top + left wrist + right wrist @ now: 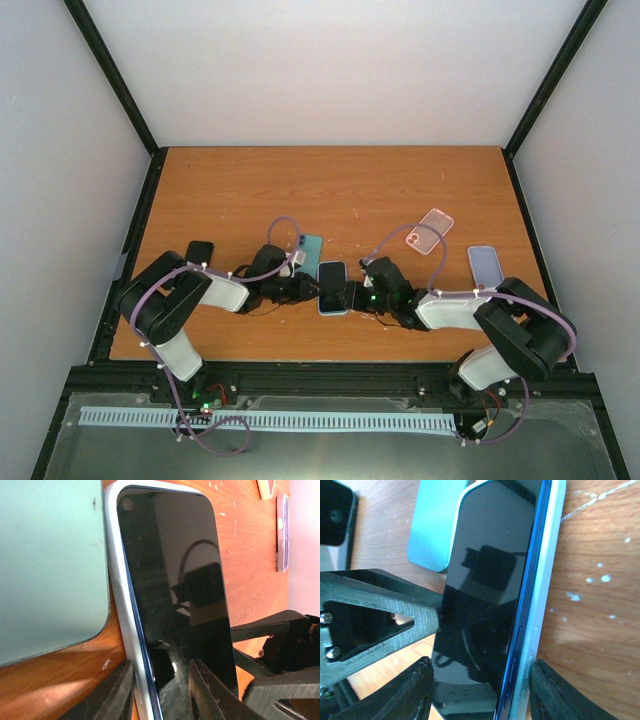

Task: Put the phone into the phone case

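Wooden table (400,190), near edge: the phone (333,287), dark screen up, lies in the white phone case (117,605), its blue side riding above the rim. The left gripper (305,288) clamps the phone while the right gripper (362,295) opens; a teal slab (310,255) lies just beside.

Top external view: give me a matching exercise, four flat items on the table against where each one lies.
Items
1. black-screened phone in a pale case
2. clear pink phone case
3. lavender phone case
4. small black phone

Places
A. farthest left
B. farthest right
C. between the left hand and the right hand
D. farthest back, right of centre

Pairs: 1-C, 2-D, 3-B, 4-A
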{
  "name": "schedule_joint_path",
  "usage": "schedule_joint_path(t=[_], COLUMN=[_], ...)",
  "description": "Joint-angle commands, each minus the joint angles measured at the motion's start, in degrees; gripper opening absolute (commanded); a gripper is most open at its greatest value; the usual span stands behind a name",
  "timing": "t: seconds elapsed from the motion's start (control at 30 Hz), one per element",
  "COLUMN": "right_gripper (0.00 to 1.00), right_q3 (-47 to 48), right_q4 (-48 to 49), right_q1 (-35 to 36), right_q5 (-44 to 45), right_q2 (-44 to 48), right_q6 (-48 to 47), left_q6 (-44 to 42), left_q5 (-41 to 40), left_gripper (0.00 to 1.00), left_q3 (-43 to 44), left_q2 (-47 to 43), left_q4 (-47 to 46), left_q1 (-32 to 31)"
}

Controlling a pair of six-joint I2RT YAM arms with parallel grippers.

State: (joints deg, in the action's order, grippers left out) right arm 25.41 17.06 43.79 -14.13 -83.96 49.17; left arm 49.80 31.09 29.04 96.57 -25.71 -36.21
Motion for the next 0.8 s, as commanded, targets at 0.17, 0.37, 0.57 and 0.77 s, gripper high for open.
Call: schedule_joint_path(t=[0.17,0.37,0.57,0.77], right_gripper=[0.53,0.53,0.50,0.29], right_q3=[-3.2,-3.8,-4.1,-6.0], right_q4=[21.4,27.7,32.9,40.0], right_q1=[0.5,0.5,0.3,-0.6], right_q5=[-10.9,-12.4,-12.9,-11.7], right_q2=[2.9,-0.3,-5.1,-9.5], right_q6=[8.0,11.5,14.4,16.9], left_q6=[-0.2,-0.6,-0.9,-1.2], left_q5=[0.8,0.6,0.0,-0.4], left_gripper=[0.35,0.40,0.40,0.40], left_q3=[-2.6,-2.9,-2.8,-2.8], left_q2=[-2.5,-3.3,-3.9,-4.3], left_q4=[-0.4,0.7,1.9,2.4], left_q1=[-0.8,-0.7,-0.8,-0.8])
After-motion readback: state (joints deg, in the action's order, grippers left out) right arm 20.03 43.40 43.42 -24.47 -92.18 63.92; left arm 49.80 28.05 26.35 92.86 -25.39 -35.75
